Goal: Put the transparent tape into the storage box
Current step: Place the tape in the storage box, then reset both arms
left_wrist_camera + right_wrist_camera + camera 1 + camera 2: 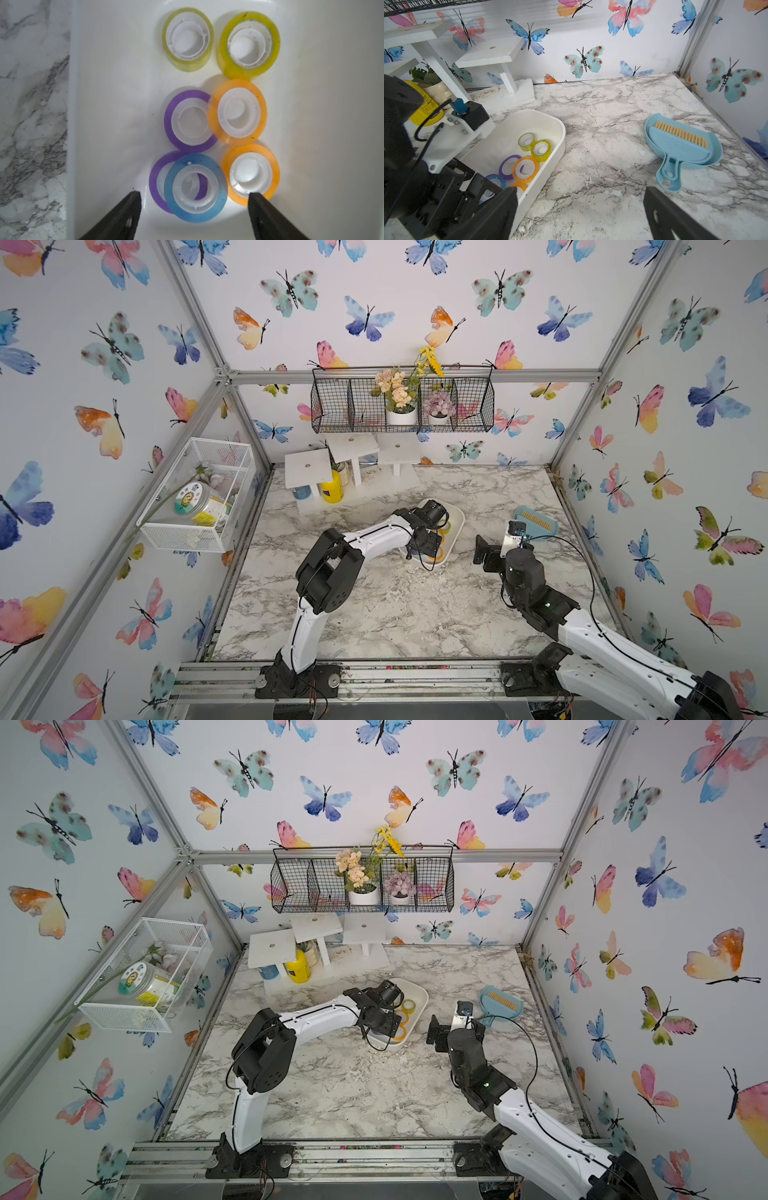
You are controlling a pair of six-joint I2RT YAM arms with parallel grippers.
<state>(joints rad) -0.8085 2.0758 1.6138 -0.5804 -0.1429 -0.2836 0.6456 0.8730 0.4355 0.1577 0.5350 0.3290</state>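
Blue transparent tape [195, 217] is resting partly on a purple roll [153, 182] inside the storage box [104, 104], directly under my left pincer [194, 193]. I am holding that pincer spread and empty above it, so this looks like a drop-off. My right pincer [579, 188] is hovering wide open over the bench [591, 104], beside the box, probably to keep the arms from clashing.

Left arm [374, 536] and right arm [594, 635] are wearing white shells between chunky black joints, thin black cables [590, 576] looping alongside. The left gripper [194, 193] is showing matte black tapered fingers; a small light [547, 605], possibly green, is glowing on the right elbow.
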